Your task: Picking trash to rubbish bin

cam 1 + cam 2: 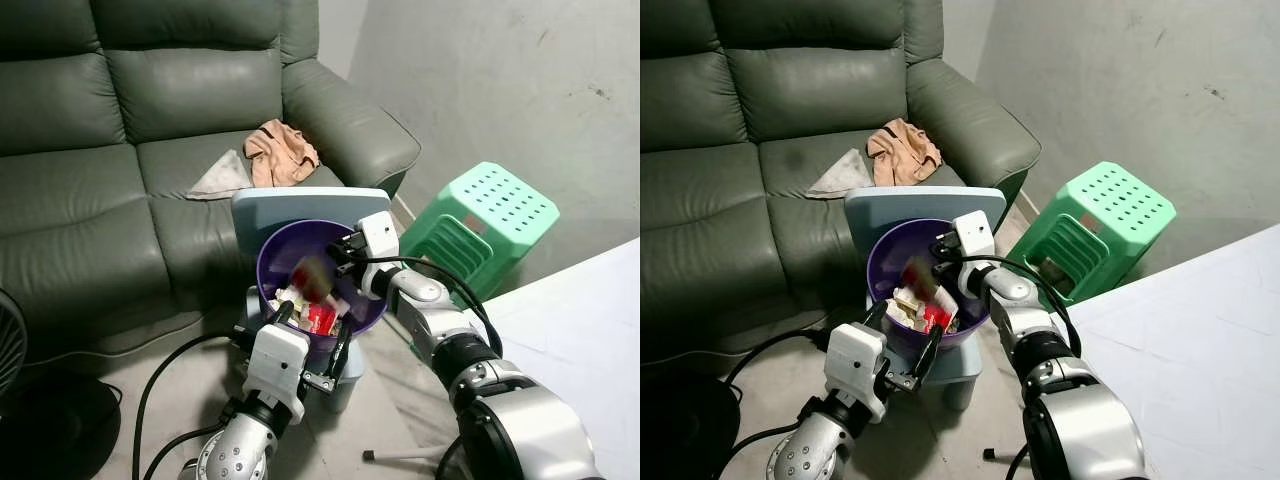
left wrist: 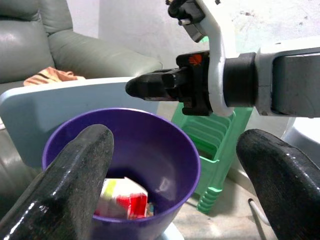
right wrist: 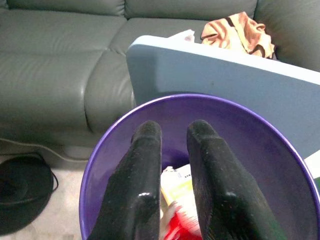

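Low in the frame, the left gripper (image 1: pixel 310 335) rises from the bottom edge on a silver arm, its two black fingers (image 2: pixel 75 175) spread wide and holding nothing. It sits at the near rim of the bin (image 1: pixel 268 262), a purple bucket at centre frame.

Inside the bin lies the trash (image 1: pixel 318 316): red, white and yellow packets heaped at the bottom. A blurred reddish piece is just above them near the other claw; it is falling, not held.

The right gripper (image 1: pixel 335 255) reaches in from the lower right, over the bin's right rim, fingers close together with a narrow gap, gripping nothing visible. It points down into the bin, so the trash lies directly below and ahead of it. This arm looks the nearer one to the drop point.

Behind the bin stands a pale blue board (image 1: pixel 300 205). Right of centre is a green stool (image 1: pixel 490 215). Across the upper left runs a green sofa (image 1: pixel 90 150) with a tan cloth (image 1: pixel 280 152).
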You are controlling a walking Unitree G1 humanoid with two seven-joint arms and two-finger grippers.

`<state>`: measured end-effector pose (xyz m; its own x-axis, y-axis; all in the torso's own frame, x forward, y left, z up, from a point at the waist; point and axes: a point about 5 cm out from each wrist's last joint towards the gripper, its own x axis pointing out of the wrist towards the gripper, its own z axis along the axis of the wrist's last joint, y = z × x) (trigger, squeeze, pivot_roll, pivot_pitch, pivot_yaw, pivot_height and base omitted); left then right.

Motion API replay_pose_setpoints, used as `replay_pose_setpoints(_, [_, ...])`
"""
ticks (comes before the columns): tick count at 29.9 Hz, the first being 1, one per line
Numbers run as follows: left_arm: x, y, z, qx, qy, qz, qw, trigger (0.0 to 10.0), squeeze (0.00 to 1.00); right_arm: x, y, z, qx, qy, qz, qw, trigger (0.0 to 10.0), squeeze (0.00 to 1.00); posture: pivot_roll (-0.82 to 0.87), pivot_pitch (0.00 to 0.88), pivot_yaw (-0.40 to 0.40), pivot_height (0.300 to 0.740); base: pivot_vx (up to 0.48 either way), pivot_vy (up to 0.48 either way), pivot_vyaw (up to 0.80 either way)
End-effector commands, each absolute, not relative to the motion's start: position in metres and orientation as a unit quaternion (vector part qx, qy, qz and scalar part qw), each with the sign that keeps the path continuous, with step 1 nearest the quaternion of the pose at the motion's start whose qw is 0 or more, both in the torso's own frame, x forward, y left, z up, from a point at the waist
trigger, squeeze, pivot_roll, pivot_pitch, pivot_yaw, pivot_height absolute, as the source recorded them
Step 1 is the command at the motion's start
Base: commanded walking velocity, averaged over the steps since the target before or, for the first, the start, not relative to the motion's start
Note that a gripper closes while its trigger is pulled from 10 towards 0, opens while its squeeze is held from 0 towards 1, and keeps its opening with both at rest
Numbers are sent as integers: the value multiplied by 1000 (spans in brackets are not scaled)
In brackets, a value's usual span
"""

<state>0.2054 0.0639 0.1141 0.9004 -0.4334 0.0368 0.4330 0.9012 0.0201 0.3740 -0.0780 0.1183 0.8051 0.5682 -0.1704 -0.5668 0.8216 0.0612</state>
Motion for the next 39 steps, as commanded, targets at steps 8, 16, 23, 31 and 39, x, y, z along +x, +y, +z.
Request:
replay_pose_setpoints(8, [215, 69, 120, 11, -33, -198, 980, 10000, 0, 380, -94, 131, 28, 53, 284, 957, 10000, 1000, 131, 165, -221, 740, 0, 0, 0])
replay_pose_setpoints(16, [239, 92, 120, 15, -29, -132, 991, 10000, 0, 378, -122, 137, 51, -15, 261, 964, 10000, 1000, 119, 122, -205, 740, 0, 0, 0])
replay_pose_setpoints(23, [265, 116, 127, 33, -50, -103, 993, 10000, 0, 364, -163, 134, 63, -85, 200, 974, 10000, 1000, 95, 75, -172, 740, 0, 0, 0])
replay_pose_setpoints(31, [295, 141, 127, 18, -44, -64, 997, 10000, 0, 336, -196, 116, 64, -103, 120, 985, 10000, 1000, 37, 9, -109, 740, 0, 0, 0])
replay_pose_setpoints(39, [314, 153, 133, -27, -51, -70, 996, 10000, 0, 309, -211, 115, 69, -133, 53, 987, 10000, 0, -5, 0, -71, 740, 0, 0, 0])
